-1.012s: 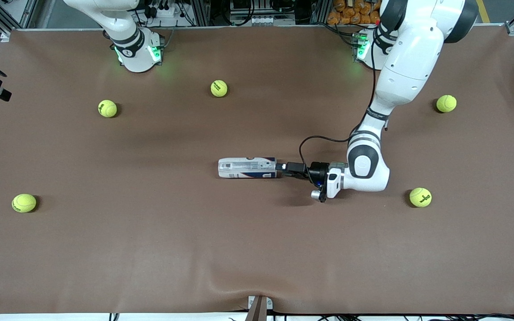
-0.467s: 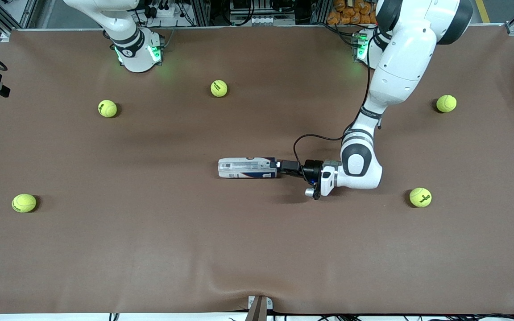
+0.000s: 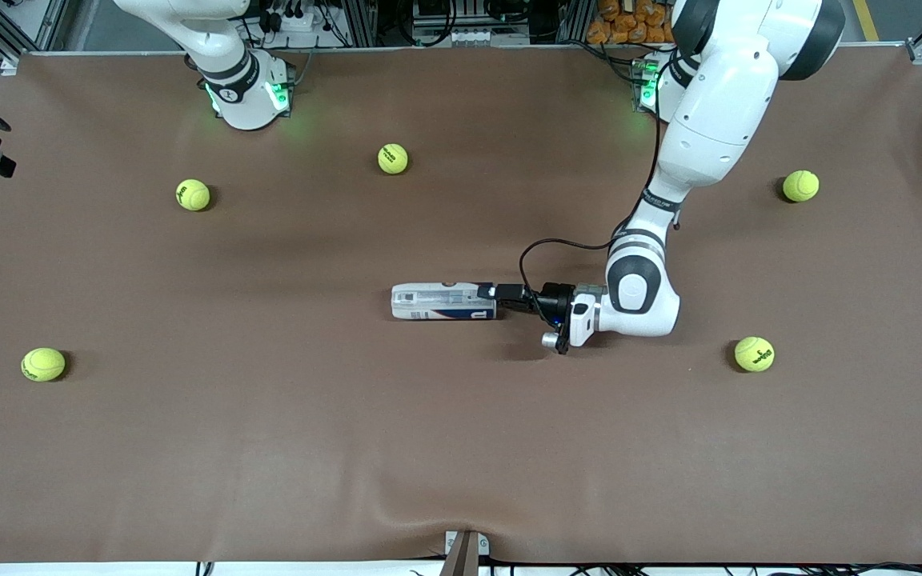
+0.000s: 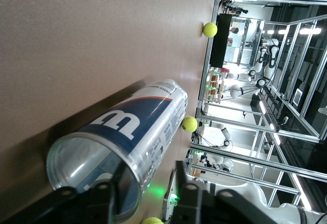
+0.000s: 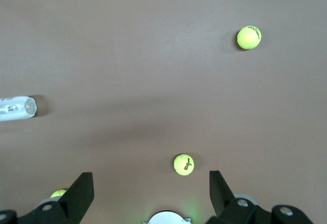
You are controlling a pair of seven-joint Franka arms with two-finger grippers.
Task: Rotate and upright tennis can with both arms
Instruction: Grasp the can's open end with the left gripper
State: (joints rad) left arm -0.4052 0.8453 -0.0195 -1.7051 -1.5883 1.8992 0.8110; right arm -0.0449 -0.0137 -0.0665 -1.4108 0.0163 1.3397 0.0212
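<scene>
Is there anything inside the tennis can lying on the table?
The tennis can lies on its side, and through its open end and clear wall no ball shows. The label hides part of the interior. One of the left gripper fingers reaches into the open end.

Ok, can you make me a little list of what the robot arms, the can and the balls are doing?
tennis can: lying on its side mid-table
left gripper: at the can's open end, one finger outside the rim, the other at the mouth
right gripper: open, up over the table, waiting
tennis balls: five scattered on the table, e.g., none touching the can
table: brown cover
</scene>
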